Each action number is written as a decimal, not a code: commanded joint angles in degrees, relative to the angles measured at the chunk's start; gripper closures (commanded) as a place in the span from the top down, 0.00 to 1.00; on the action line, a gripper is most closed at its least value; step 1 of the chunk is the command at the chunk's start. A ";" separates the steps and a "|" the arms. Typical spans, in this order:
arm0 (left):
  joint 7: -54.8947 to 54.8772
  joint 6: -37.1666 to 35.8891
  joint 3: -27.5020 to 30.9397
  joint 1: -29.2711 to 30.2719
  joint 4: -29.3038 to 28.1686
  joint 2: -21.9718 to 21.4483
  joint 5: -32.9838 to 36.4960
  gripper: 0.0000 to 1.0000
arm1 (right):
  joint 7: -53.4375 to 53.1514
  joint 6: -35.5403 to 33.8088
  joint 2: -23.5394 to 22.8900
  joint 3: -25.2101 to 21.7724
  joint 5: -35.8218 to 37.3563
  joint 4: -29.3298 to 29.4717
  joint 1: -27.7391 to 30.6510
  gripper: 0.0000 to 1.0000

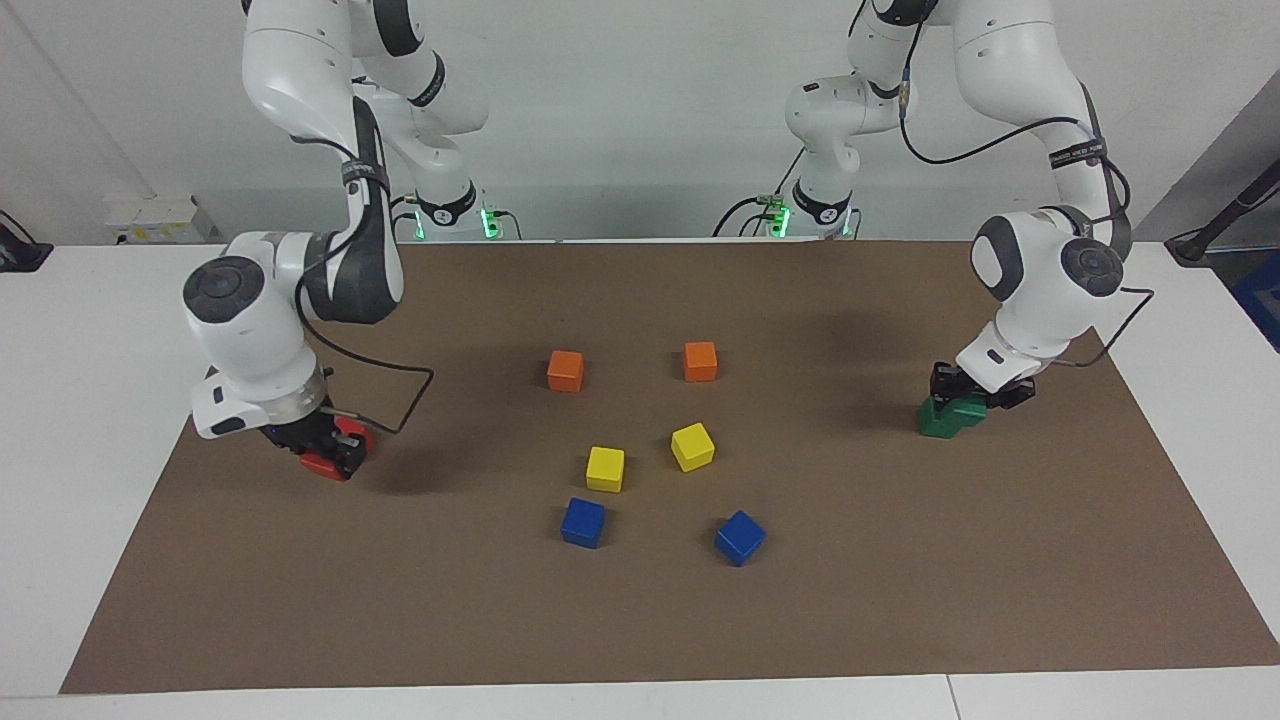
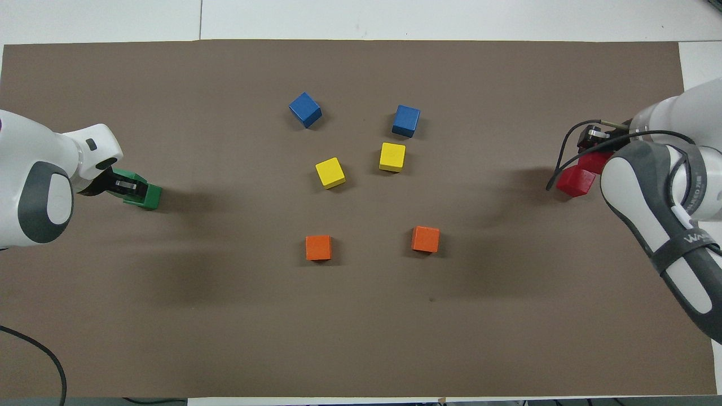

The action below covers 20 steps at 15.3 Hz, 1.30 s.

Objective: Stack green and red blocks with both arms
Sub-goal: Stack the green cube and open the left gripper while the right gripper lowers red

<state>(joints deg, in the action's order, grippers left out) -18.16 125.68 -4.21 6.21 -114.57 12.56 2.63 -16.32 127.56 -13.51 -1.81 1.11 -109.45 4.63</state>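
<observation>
While the worktop (image 1: 640,620) carries no containers, we see the right pincer (image 1: 335,452) clamped on a red block (image 1: 322,465), over a second red block (image 2: 575,183) at three o'clock on the mat in the overhead view. The left pincer (image 1: 962,392) grips a green block (image 1: 968,405) resting askew on another green block (image 1: 938,420) at nine o'clock.

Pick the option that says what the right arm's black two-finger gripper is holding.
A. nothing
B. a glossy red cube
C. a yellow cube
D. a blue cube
B: the right gripper is shut on a glossy red cube, held at the second red cube at the right arm's end of the brown mat.
</observation>
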 commanded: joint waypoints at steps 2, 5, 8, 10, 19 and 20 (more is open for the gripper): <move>0.41 4.57 0.43 -0.85 -4.70 -2.54 -0.87 1.00 | 0.94 2.60 2.52 1.11 -3.04 -3.93 2.22 0.00; 0.06 3.78 0.52 -0.85 -4.52 -2.63 -0.87 1.00 | 0.07 7.51 2.61 1.02 -3.13 -6.73 1.97 0.00; 0.58 -0.24 0.17 -1.20 -0.85 -4.03 -0.78 1.00 | -2.65 11.39 2.00 1.02 -3.04 -8.06 0.39 0.00; 0.76 -7.69 0.25 -2.17 4.59 -5.52 -0.78 1.00 | -2.66 11.57 1.91 1.02 -3.04 -8.15 0.12 0.00; 1.98 -28.63 -0.10 -2.26 18.30 -14.68 -1.22 1.00 | -1.96 14.65 2.26 1.02 -3.04 -11.58 0.21 0.00; 2.77 -30.30 -0.10 -2.26 21.11 -13.80 -2.27 1.00 | -1.70 14.65 2.35 0.93 -3.04 -11.93 0.29 0.00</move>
<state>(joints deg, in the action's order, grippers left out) -17.18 99.49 -4.65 4.59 -98.98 -3.32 2.11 -18.56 141.24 -12.40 -1.00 -0.99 -119.05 4.59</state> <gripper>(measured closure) 0.000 0.454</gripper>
